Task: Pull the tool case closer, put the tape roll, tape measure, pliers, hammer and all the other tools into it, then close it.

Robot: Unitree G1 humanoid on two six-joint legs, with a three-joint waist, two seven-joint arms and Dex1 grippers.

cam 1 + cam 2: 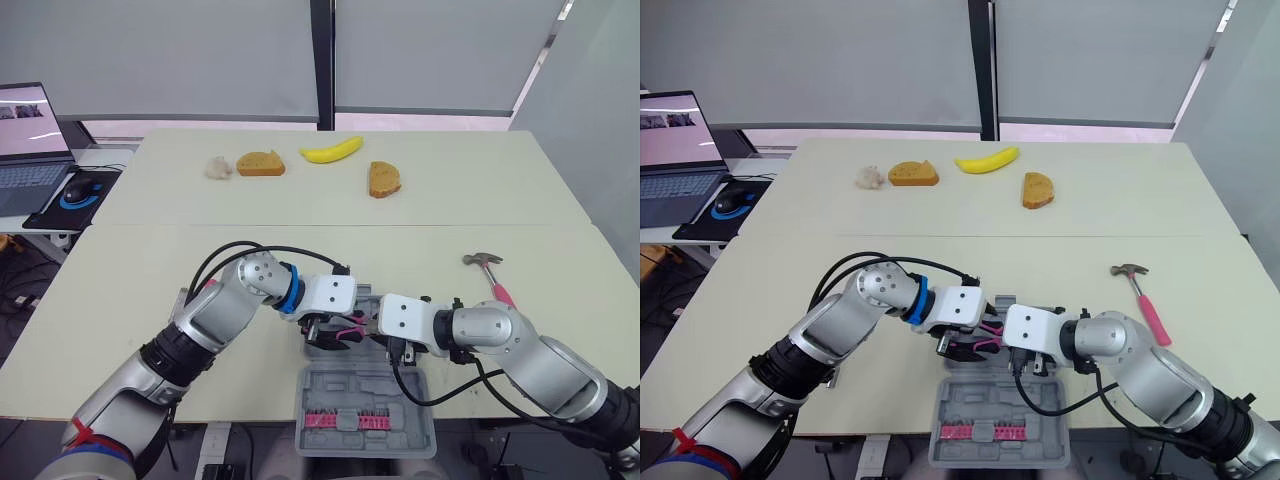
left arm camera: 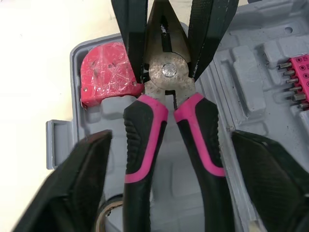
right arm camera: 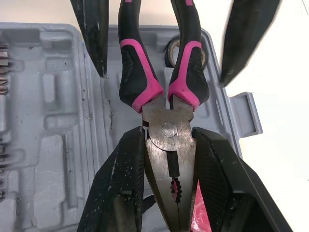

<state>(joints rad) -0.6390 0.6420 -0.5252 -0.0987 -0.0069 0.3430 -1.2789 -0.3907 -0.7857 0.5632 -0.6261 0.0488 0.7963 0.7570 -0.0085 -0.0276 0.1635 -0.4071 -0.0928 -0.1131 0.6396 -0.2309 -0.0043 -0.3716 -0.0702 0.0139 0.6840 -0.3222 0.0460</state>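
Pliers [image 2: 145, 140] hang over the open tool case [image 1: 335, 388], near the red tape measure [image 2: 106, 67] seated in one corner. Right gripper [image 3: 168, 139] pinches the steel head; left gripper [image 2: 171, 145] is spread wide either side of the handles. Rigid and probably weighty. The bare metal looks slick, so the ribbed pink-and-black rubber handles seem the surer hold. The case is grey moulded plastic.

Both arms are bent inward so the two white wrists face each other, close together in front of the body. The right gripper [image 3: 169, 135] has its black fingers clamped against either side of the metal head of the pliers [image 3: 140, 82]. The left gripper [image 2: 171, 142] has its fingers spread wide, straddling the handles without touching them.
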